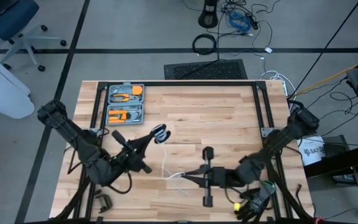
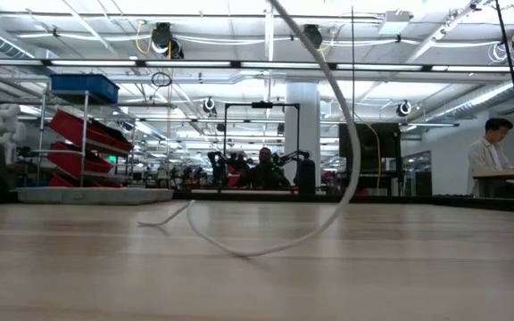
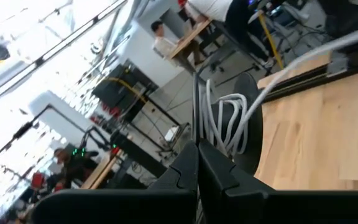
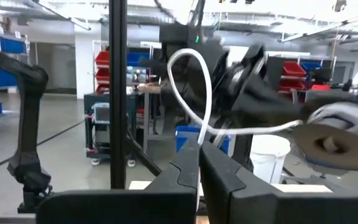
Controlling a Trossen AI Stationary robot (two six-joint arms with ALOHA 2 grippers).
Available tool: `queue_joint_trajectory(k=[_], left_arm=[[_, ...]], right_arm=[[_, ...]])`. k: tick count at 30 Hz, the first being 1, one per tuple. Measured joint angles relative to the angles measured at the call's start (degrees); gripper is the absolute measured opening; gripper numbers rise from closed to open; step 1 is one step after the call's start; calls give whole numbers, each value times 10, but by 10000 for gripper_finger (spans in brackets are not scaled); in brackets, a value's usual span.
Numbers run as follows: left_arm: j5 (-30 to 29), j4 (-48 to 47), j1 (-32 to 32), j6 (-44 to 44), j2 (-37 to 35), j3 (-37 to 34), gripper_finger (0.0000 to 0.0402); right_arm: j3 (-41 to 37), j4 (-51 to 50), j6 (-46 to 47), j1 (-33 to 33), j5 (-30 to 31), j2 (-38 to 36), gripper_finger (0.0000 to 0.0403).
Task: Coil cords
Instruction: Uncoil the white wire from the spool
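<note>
Coiling under way: left gripper clamps the reel, right gripper is shut on the cord.

Left to right: the left arm reaches inward over the table and holds the reel raised, left of centre; in its wrist view several white turns already sit on the reel. From there the cord drops toward the near edge, loops on the wood, and meets the right gripper's tip just right of the loop. The free run's long axis lies roughly from the reel down to the right fingers, so the right arm is nearer the slack, the left nearer the spool. My read: the next wrap depends on carrying that slack up around the reel. Surface is pale wood planks with a grey case at the far left corner. Beyond: shelving with red bins, and a person seated at a desk.
</note>
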Motion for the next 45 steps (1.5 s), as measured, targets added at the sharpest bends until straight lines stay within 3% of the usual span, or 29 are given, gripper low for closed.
queue_joint_trajectory(k=[10,15,33,37,45], left_arm=[[3,45,14,-28,0,0,1],[18,95,-8,6,0,0,1],[24,127,-99,41,0,18,1],[-12,138,-118,46,-10,18,1],[-13,140,-152,4,-26,18,1]], right_arm=[[0,-21,54,-50,-22,55,0],[0,-56,79,-64,-18,65,0],[0,-310,193,-64,106,66,1],[0,-353,230,-52,119,66,20],[0,-517,348,-14,109,65,91]])
